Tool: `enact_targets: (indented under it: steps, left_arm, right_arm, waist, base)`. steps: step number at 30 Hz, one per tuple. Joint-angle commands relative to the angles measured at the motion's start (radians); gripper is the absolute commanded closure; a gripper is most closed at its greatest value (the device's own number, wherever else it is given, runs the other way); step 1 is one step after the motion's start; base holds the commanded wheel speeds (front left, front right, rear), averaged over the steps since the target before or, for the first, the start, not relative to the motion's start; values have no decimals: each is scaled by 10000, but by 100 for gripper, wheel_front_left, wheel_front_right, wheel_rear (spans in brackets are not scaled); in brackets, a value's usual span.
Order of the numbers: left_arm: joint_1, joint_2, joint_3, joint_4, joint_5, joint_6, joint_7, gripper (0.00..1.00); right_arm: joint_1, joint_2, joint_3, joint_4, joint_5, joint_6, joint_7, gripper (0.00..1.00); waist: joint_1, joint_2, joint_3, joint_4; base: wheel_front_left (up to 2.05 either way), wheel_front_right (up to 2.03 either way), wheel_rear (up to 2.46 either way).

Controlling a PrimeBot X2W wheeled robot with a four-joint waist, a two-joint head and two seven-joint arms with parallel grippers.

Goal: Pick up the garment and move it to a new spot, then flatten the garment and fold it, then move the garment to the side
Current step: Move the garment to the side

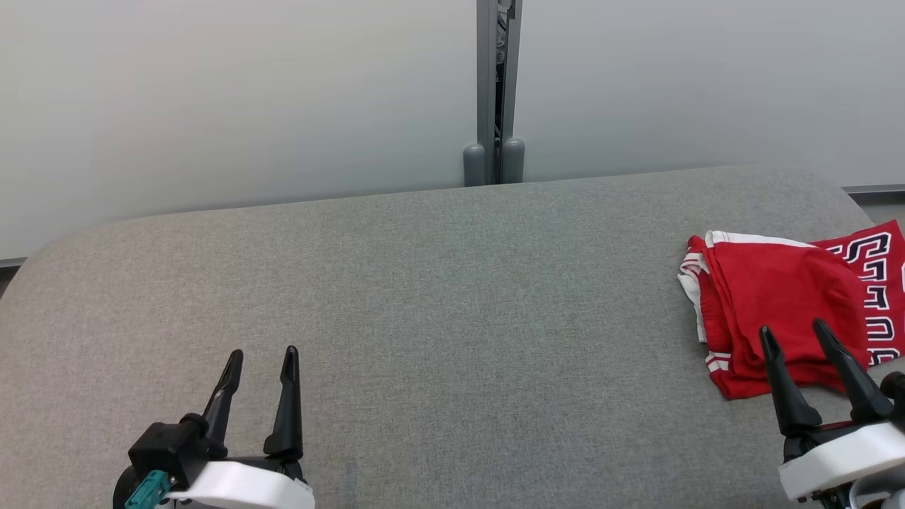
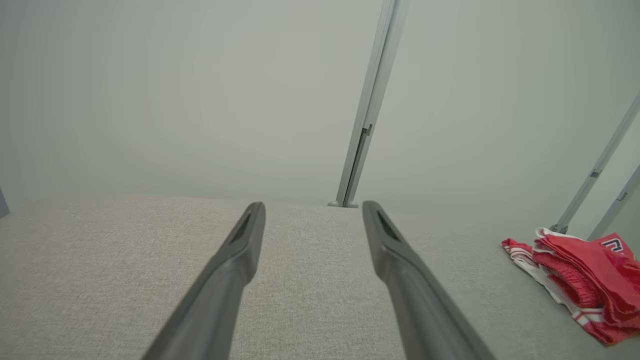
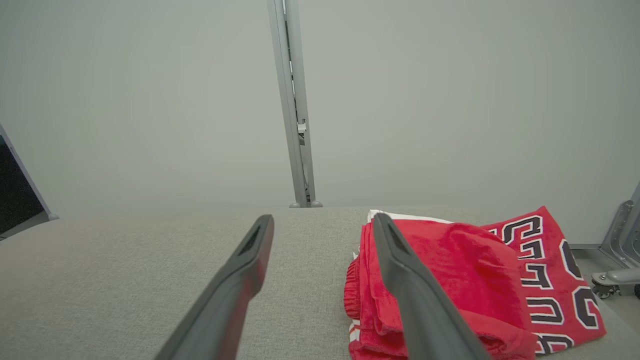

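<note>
A grey fabric-covered surface (image 1: 438, 297) spans the lower half, pale frosted panels (image 1: 212, 92) rise behind it, and a grey post (image 1: 488, 85) stands at upper centre.

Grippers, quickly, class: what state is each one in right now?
Left gripper: open, holding nothing.
Right gripper: open, holding nothing, near the red garment.
</note>
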Motion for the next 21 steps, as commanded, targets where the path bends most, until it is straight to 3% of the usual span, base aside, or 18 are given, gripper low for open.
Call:
enact_targets:
  steps: [1,6,21]
  left_arm:
    - [102,1,115,108,-30,-7,-89,0]
    - [355,-106,431,529,212,275,-145,0]
    - [608,-448,1042,546,719,-180,-163,0]
  right_arm:
    - [237,92,-229,-294,-265,-2,71,0]
    - [906,668,-599,-1129,-858,-2,239,0]
    - [1219,1093,-967,-1866,-1224,-2,583,0]
  waist:
    - [0,0,-23,34]
    - [0,0,-86,84]
    - [0,0,-155,278]
  base:
    - [0,0,0]
    - [0,0,0]
    - [0,0,0]
